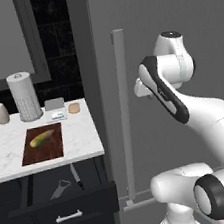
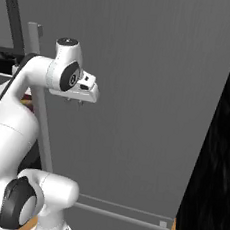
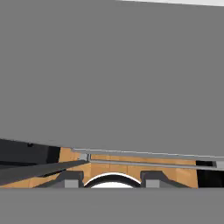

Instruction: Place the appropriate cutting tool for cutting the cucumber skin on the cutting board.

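The dark reddish-brown cutting board [image 1: 51, 149] lies on the white marble counter [image 1: 81, 133] at the left, with the yellow-green cucumber [image 1: 42, 139] on it. Below the counter a drawer [image 1: 67, 213] stands pulled out. Inside it the light-grey peeler [image 1: 60, 188] lies beside the slim dark-handled knife [image 1: 76, 177]. My gripper [image 2: 74, 102] hangs high to the right of the counter, close to a tall grey door, pointing down. It is open with nothing between its fingertips [image 3: 72, 179], far from the drawer and the board.
A tall grey door with a vertical bar handle [image 1: 126, 107] stands right of the counter. A paper towel roll [image 1: 24, 96], a soap bottle [image 1: 1, 112], a small grey box [image 1: 54, 104] and a round brown item [image 1: 73, 108] line the counter's back.
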